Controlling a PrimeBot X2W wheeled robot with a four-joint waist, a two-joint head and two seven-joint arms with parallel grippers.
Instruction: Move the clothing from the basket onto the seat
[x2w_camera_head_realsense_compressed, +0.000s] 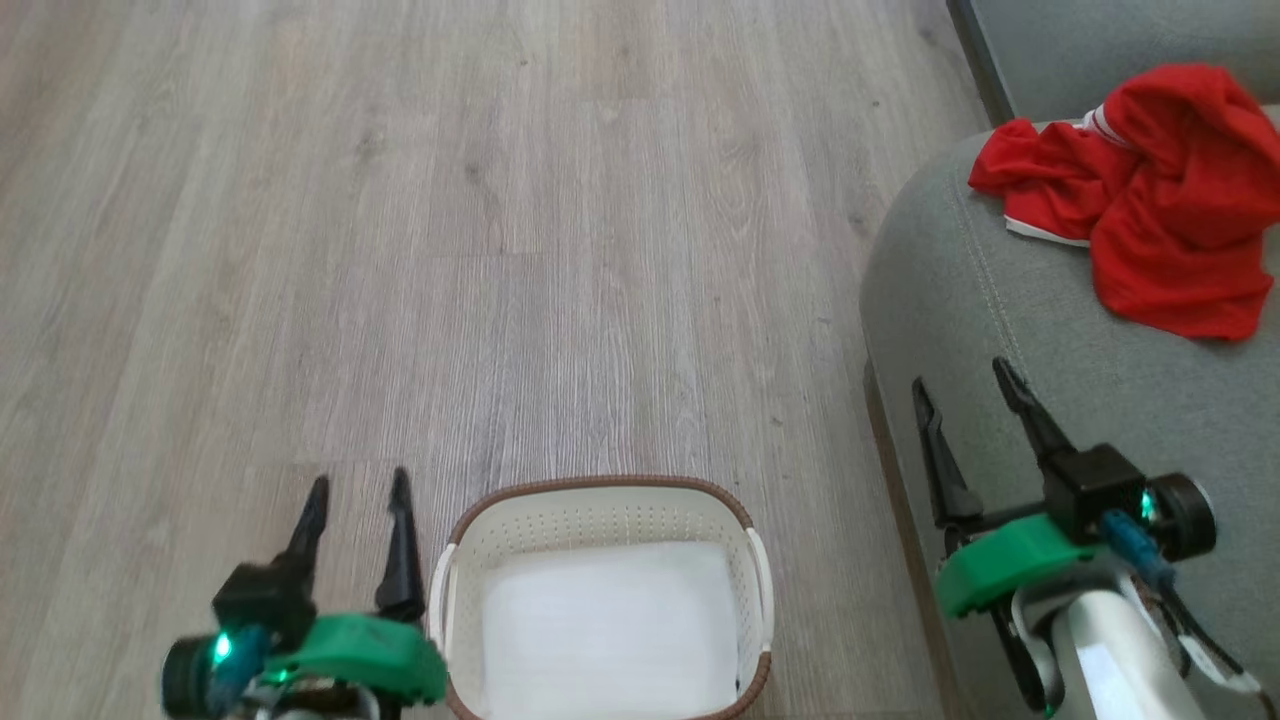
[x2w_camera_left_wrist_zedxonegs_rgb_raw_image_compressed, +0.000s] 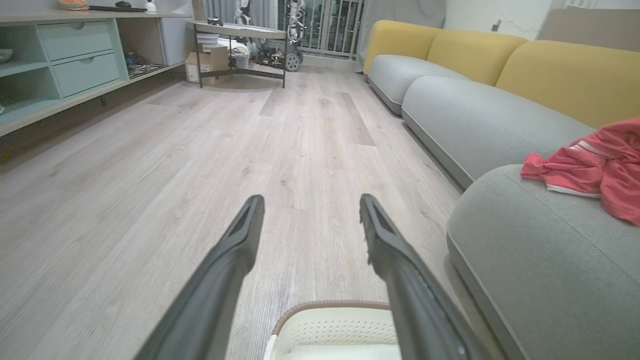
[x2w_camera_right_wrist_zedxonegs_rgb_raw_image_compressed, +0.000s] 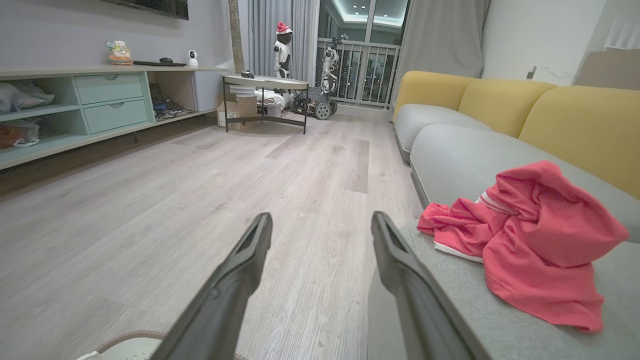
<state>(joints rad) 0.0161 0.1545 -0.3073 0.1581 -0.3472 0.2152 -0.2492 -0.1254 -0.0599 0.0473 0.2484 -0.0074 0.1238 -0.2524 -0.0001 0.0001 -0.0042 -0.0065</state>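
The red clothing (x2w_camera_head_realsense_compressed: 1150, 190) lies crumpled on the grey-green seat (x2w_camera_head_realsense_compressed: 1000, 300) at the right, its white trim showing; it is also the red clothing (x2w_camera_right_wrist_zedxonegs_rgb_raw_image_compressed: 530, 240) in the right wrist view and the red clothing (x2w_camera_left_wrist_zedxonegs_rgb_raw_image_compressed: 595, 165) in the left wrist view. The white basket (x2w_camera_head_realsense_compressed: 600, 510) with its brown rim stands on the floor at the bottom centre, holding only a flat white pad (x2w_camera_head_realsense_compressed: 610, 625). My left gripper (x2w_camera_head_realsense_compressed: 360, 490) is open, left of the basket. My right gripper (x2w_camera_head_realsense_compressed: 960, 375) is open above the seat's front edge, short of the clothing, with nothing between its fingers.
Pale wood floor (x2w_camera_head_realsense_compressed: 450, 250) stretches ahead. The sofa continues with more grey cushions (x2w_camera_right_wrist_zedxonegs_rgb_raw_image_compressed: 450, 150) and yellow backrests (x2w_camera_right_wrist_zedxonegs_rgb_raw_image_compressed: 575, 125). A low shelf unit (x2w_camera_right_wrist_zedxonegs_rgb_raw_image_compressed: 100, 105) runs along the left wall, and a small table (x2w_camera_right_wrist_zedxonegs_rgb_raw_image_compressed: 265, 85) stands at the far end.
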